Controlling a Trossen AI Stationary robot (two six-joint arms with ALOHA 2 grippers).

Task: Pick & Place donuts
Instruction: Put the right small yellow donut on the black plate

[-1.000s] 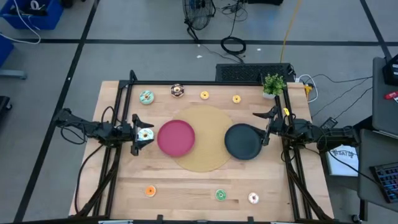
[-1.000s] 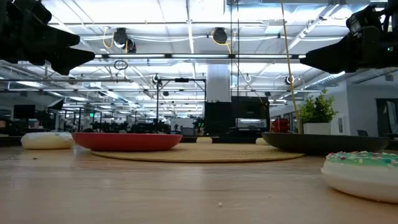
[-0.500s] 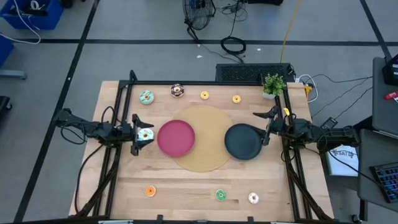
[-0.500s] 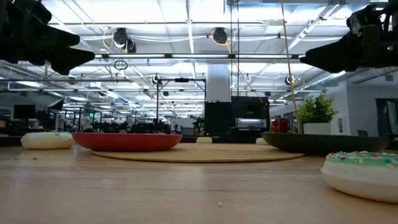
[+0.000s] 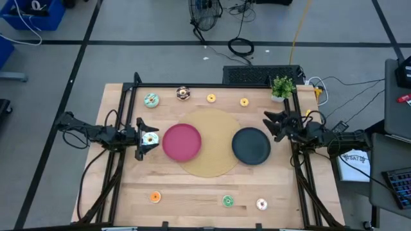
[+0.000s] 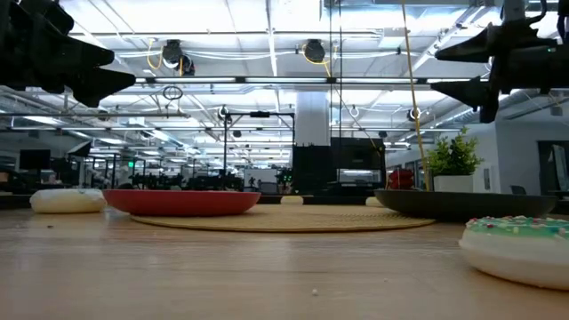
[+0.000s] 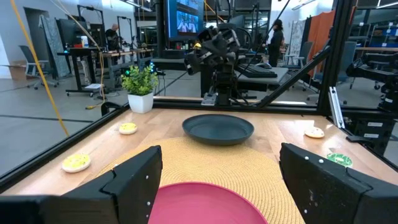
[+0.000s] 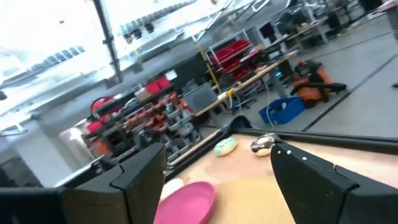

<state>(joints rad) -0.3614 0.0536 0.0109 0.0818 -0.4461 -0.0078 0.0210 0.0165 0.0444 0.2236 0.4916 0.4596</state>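
Several small toy donuts lie flat on the wooden table: teal (image 5: 151, 100), chocolate (image 5: 183, 94) and two yellow ones (image 5: 211, 98) (image 5: 244, 101) along the far edge. An orange (image 5: 155, 197), a green (image 5: 228, 201) and a pink-white one (image 5: 261, 204) lie near the front edge. A white-and-teal donut (image 5: 151, 138) lies left of the pink plate (image 5: 182, 142). My left gripper (image 5: 141, 138) is open and hangs above that donut, one finger on either side of it. My right gripper (image 5: 275, 126) is open and empty, raised just right of the black plate (image 5: 250, 145).
Both plates sit on a round woven mat (image 5: 212, 165) at the table's middle. A small potted plant (image 5: 282, 86) stands at the far right corner. A black frame (image 5: 192, 85) runs along the far edge and both sides. The left wrist view shows the right arm (image 7: 214, 50) beyond the black plate (image 7: 217, 129).
My right gripper has moved off the black plate's right rim toward the table's far right and has rolled about its own axis, so that in the low view one finger now stands above the other. It stays open and empty. The plates and donuts have not moved.
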